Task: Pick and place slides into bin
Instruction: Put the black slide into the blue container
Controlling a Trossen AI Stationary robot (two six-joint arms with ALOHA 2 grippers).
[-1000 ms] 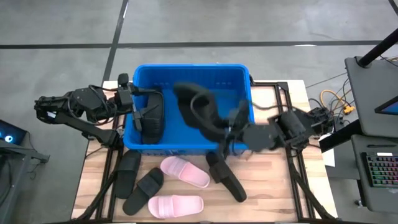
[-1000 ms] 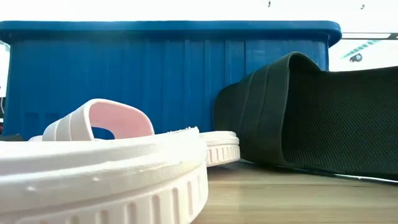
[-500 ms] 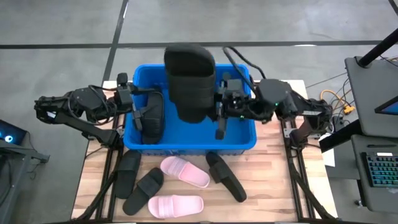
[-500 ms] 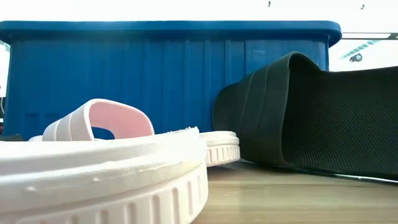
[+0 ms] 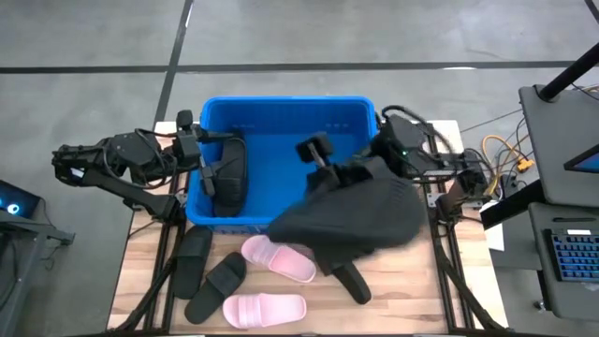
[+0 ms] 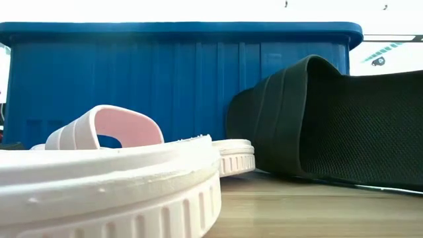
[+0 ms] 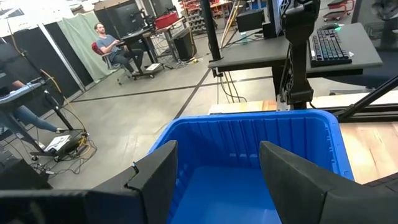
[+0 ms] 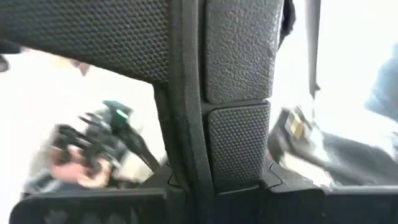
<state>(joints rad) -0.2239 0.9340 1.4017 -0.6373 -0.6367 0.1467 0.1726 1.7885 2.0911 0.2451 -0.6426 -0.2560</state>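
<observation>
Near the middle of the table, at about three o'clock from the blue bin (image 5: 281, 112), the right gripper (image 5: 329, 173) pinches a black sandal (image 5: 360, 217) that hangs blurred above the bin's front right corner and the boards below it; in the right wrist view that sandal's pebbled sole (image 8: 236, 74) fills the frame between the fingers. At nine o'clock of the bin the left gripper (image 5: 208, 173) sits just inside the left wall, its fingers (image 7: 155, 180) spread apart, with another black sandal (image 5: 230, 178) lying in the bin right beside them. On the wooden table (image 5: 412, 300), at six o'clock from the bin, lie two pink sandals (image 5: 278, 258) (image 5: 264, 309), two black sandals (image 5: 192, 255) (image 5: 217, 285) at seven o'clock, and one more black sandal (image 5: 351, 279) partly hidden under the lifted one. From table height, a pink sandal (image 6: 106, 178) and a black sandal (image 6: 330, 125) stand before the bin's blue wall (image 6: 172, 79). A seated person (image 7: 115, 46) shows far off in the room.
</observation>
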